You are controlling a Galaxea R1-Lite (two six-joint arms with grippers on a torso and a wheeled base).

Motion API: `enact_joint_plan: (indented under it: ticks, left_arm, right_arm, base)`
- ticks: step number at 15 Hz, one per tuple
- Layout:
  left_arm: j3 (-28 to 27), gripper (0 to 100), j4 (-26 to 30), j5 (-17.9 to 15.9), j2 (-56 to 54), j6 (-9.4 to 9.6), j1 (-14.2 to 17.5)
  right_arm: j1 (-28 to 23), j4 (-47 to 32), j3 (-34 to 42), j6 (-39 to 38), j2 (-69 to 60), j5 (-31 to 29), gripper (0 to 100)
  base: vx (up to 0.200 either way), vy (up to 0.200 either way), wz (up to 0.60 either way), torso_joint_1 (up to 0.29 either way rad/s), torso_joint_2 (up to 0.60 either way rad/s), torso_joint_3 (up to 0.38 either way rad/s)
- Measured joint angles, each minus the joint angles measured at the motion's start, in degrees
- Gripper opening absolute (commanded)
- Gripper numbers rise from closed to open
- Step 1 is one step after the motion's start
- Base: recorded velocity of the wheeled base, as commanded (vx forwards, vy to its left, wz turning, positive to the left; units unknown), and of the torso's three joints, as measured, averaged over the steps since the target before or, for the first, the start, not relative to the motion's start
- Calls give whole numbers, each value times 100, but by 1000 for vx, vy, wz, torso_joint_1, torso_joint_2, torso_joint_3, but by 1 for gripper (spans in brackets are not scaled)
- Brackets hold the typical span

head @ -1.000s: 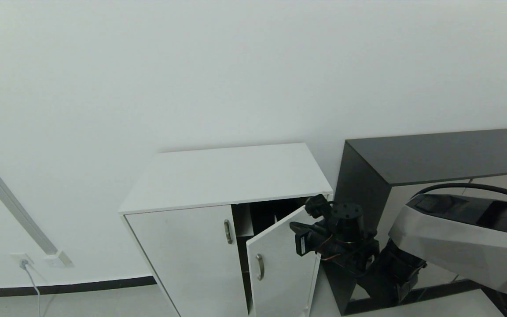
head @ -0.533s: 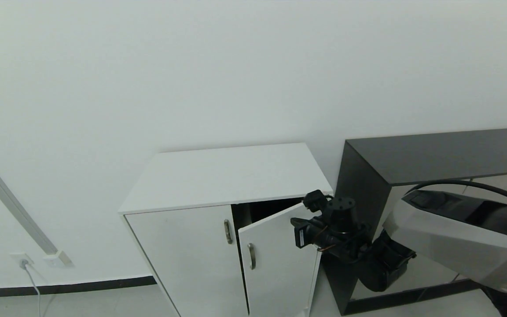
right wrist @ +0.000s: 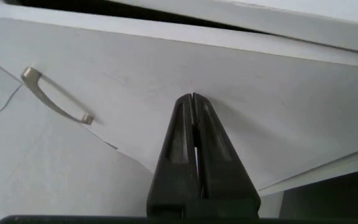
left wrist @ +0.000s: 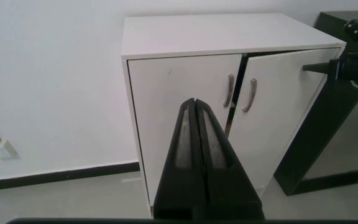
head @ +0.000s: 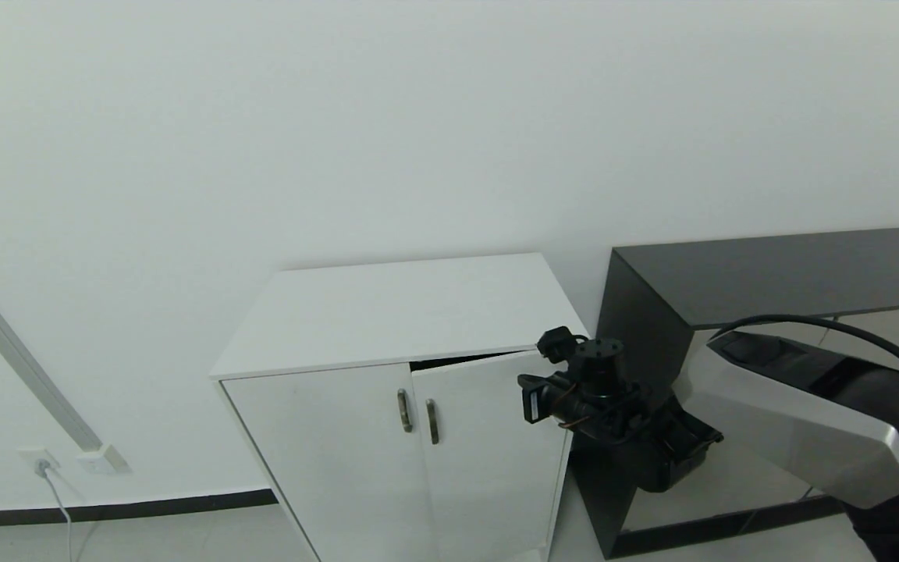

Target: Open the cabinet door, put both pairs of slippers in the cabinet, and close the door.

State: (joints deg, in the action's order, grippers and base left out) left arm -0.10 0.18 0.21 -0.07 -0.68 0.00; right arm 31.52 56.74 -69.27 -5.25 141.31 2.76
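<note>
Right pincer (right wrist: 194, 98), tips together, points at the ajar cabinet door (head: 492, 449).

floor (head: 106, 538): pale, with a black skirting strip (head: 145, 505) along the wall foot. white cabinet (head: 403, 316) stands on it, back to the wall. dark sideboard (head: 769, 273) stands just beside the cabinet, toward the robot's right.

- My right arm (head: 801, 433): angular silver shell, black wrist.
- A black cable (head: 808, 322) arcs over it.
- My left gripper (left wrist: 194, 102) and right gripper (right wrist: 194, 98): black, tapered.
</note>
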Motion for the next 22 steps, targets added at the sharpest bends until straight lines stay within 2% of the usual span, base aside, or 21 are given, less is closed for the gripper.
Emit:
enact_joint_plan:
  ticks: [16, 19, 22]
  left_arm:
    - [0, 0, 0, 4, 0, -5, -2]
    - [0, 0, 0, 1, 0, -2, -2]
    - [0, 0, 0, 4, 0, 0, -2]
  right_arm:
    - [-24, -391, -641, 0, 201, -13, 0]
    - [-24, -343, -525, 0, 182, -20, 0]
    - [22, 57, -18, -7, -2, -20, 0]
  base:
    - [0, 0, 0, 0, 0, 0]
    - [0, 0, 0, 0, 0, 0]
    - [0, 0, 0, 0, 0, 0]
